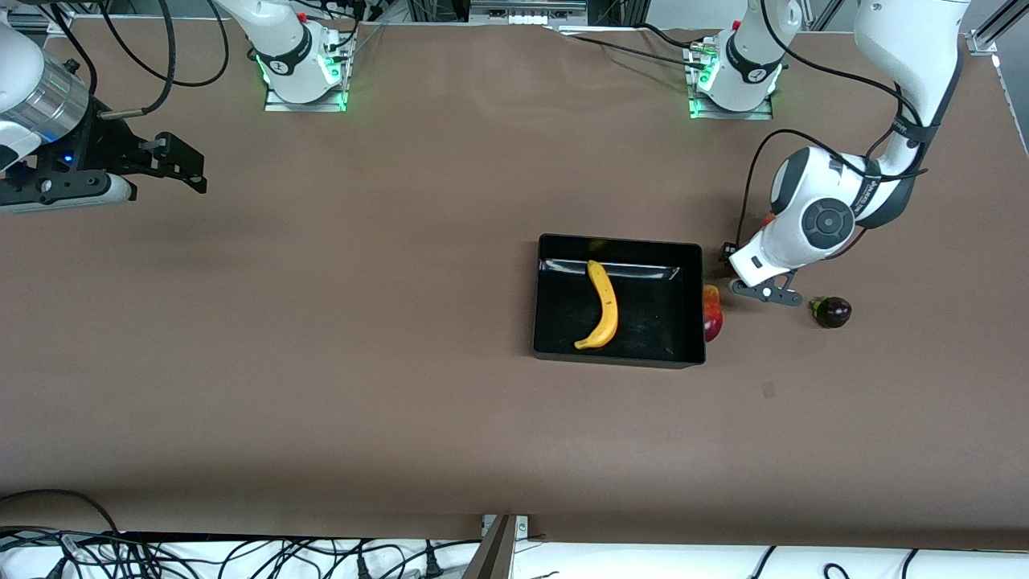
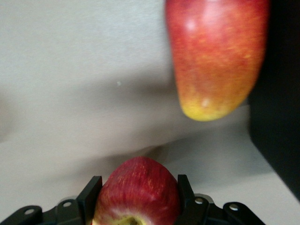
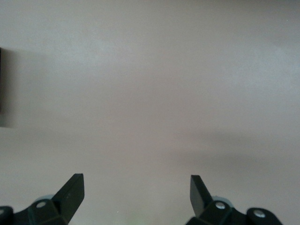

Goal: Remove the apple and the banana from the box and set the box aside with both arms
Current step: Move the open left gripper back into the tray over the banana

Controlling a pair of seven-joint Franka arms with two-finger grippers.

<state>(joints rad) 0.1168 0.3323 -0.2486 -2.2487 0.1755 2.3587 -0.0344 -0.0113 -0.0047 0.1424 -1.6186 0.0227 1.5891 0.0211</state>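
bin [image 1: 547, 338]: glossy black plastic, you see reflections on walls
table [image 1: 321, 362]: matt brown, smooth
apple [image 2: 138, 190]: smooth, streaky skin
mango [image 2: 215, 56]: smooth, slight sheen
banana [image 1: 603, 305]: smooth peel

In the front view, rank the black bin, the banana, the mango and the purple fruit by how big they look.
1. black bin, by far the largest.
2. banana, lying inside it.
3 and 4. mango and purple fruit: unsure, since the bin's wall hides part of the mango.
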